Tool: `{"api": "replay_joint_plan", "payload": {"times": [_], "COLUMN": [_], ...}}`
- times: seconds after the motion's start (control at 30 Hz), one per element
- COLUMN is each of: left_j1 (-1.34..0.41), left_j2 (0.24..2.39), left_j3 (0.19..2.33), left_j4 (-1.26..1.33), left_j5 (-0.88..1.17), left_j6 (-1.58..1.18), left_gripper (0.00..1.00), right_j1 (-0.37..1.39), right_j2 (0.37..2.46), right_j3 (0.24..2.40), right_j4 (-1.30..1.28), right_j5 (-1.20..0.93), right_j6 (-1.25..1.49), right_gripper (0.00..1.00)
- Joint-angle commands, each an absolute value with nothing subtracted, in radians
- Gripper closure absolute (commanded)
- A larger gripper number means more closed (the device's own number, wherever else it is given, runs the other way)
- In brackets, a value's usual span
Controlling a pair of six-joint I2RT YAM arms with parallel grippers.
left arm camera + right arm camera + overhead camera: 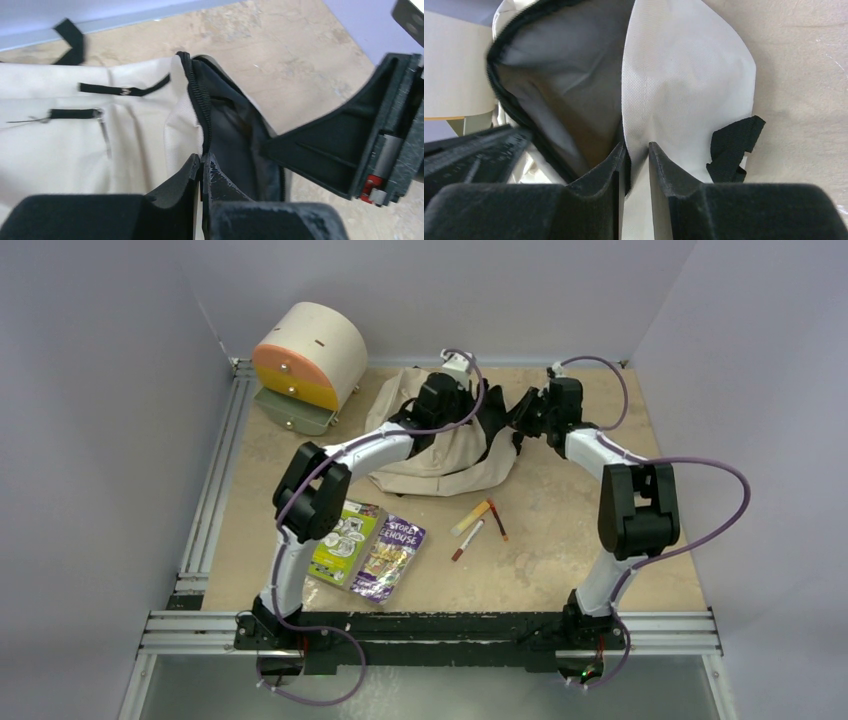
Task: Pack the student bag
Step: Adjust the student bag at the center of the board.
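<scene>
Left tool (pixel 201 161) and right tool (pixel 636 148) pinch student bag (pixel 450 466) rim

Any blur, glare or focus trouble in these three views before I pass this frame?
Top external: evenly lit, sharp, no glare. Left wrist: student bag and its zipper in focus, left gripper soft up close. Right wrist: weave crisp, zipper edge at upper left smeared.

Table (pixel 560 560) w/ student bag (pixel 440 465), drawer unit (pixel 310 355), 2 books (pixel 390 558), pens (pixel 472 517).
</scene>
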State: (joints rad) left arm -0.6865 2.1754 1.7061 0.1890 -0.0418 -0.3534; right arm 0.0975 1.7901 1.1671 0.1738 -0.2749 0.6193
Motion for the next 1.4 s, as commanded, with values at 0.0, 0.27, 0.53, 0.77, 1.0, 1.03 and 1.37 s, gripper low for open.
{"api": "replay_joint_plan", "payload": {"times": [0.0, 0.27, 0.53, 0.77, 1.0, 1.03, 1.37], "left_j1": [-0.654, -0.567, -0.469, -0.462, -0.448, -0.447, -0.423], "left_j2": [2.059, 1.904, 1.801, 1.811, 1.812, 1.815, 1.829], "left_j3": [1.666, 1.521, 1.435, 1.485, 1.527, 1.529, 1.543], "left_j4": [0.195, 0.156, 0.143, 0.124, 0.100, 0.100, 0.068], "left_j5": [-0.128, -0.139, -0.084, -0.038, -0.012, -0.006, 0.052], "left_j6": [-0.261, -0.242, -0.236, -0.197, -0.176, -0.176, -0.182], "left_gripper": [1.00, 1.00, 1.00, 1.00, 1.00, 1.00, 1.00], "right_j1": [0.101, 0.101, 0.101, 0.101, 0.106, 0.118, 0.371], "right_j2": [1.725, 1.697, 1.674, 1.584, 1.493, 1.484, 1.481], "right_j3": [1.159, 1.148, 1.156, 1.164, 1.158, 1.150, 0.996], "right_j4": [0.153, 0.134, 0.113, 0.139, 0.168, 0.188, 0.404], "right_j5": [-0.219, -0.133, -0.096, -0.190, -0.381, -0.425, -0.426], "right_j6": [0.580, 0.561, 0.531, 0.425, 0.372, 0.363, 0.218], "right_gripper": [0.76, 0.78, 0.77, 0.61, 0.46, 0.44, 0.24]}}
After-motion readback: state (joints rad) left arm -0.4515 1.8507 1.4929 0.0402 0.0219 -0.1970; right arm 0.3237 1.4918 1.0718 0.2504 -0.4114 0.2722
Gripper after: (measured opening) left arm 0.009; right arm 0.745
